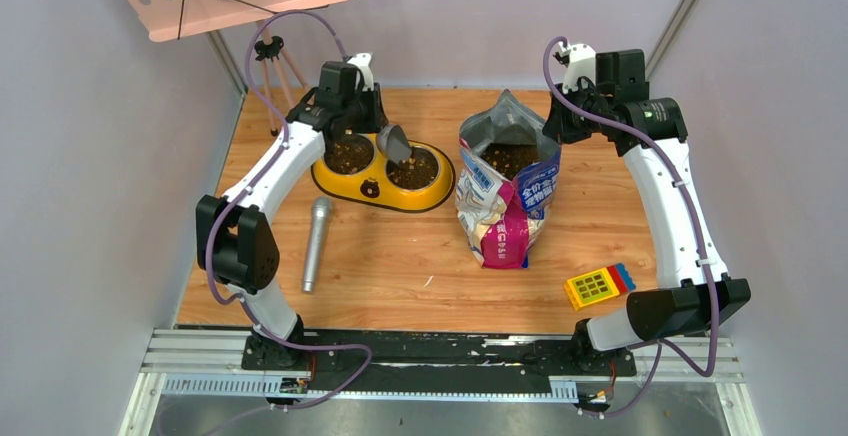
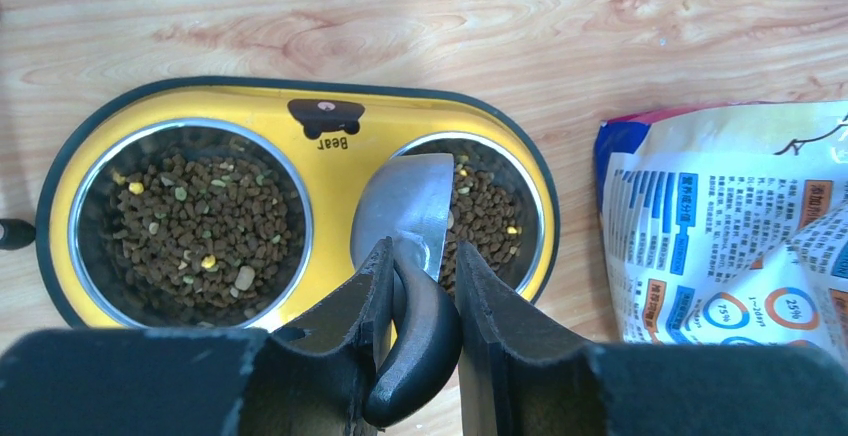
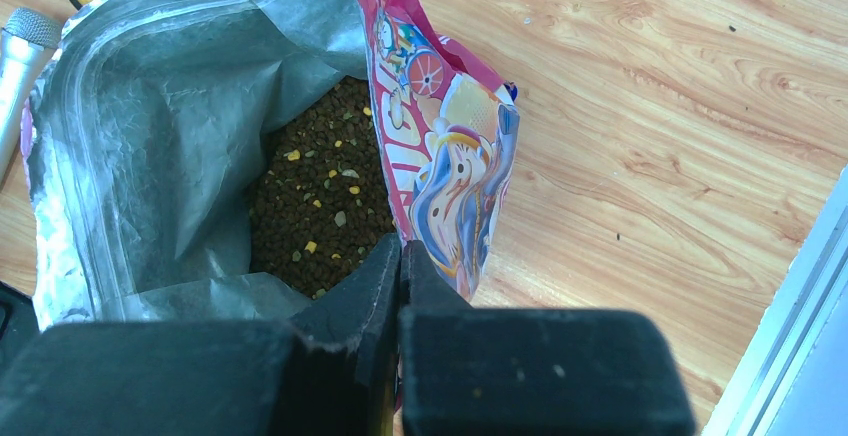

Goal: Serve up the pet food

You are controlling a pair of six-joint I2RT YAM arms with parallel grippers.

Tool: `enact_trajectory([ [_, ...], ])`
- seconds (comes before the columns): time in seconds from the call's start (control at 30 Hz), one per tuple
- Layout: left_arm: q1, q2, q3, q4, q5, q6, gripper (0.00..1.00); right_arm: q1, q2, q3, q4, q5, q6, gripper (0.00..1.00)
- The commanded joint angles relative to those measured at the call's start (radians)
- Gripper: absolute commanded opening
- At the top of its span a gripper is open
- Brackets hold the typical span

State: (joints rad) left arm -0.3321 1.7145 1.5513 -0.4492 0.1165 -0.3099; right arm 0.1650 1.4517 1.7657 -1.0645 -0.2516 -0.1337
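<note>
A wooden tabletop (image 1: 400, 276) fills the middle of the top view. A glossy pink, purple and blue bag (image 1: 505, 211) is stood open at right of centre; the characters printed on its front are too small to be read, while on its back panel, at the right edge of the left wrist view, ring charts marked "25%" can be made out. The bag's right rim is pinched by the right tool (image 3: 400, 256), whose fingers are pressed together on the foil edge. A yellow double-bowl feeder (image 1: 345, 181) is placed at left of centre; on its rim a dark bear emblem and the word "Bear" are seen upside down in the left wrist view. A silver microphone (image 1: 317, 241) is laid below the feeder, and a yellow keypad toy (image 1: 598, 284) at the lower right. A grey metal scoop (image 2: 405, 206) is held over the right-hand bowl, its dark handle clamped in the left tool (image 2: 425, 256). The pet food (image 2: 200, 226) is found in both bowls and inside the bag.
</note>
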Motion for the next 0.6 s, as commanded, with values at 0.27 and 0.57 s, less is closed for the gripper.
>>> enact_trajectory([
  [0.27, -0.033, 0.016, 0.049, 0.035, 0.000, -0.028, 0.00, 0.000, -0.031, 0.013, 0.072, 0.003, -0.011, 0.00],
  [0.57, -0.034, 0.032, 0.034, 0.029, -0.019, -0.010, 0.00, 0.001, -0.036, 0.007, 0.075, 0.005, -0.013, 0.00],
])
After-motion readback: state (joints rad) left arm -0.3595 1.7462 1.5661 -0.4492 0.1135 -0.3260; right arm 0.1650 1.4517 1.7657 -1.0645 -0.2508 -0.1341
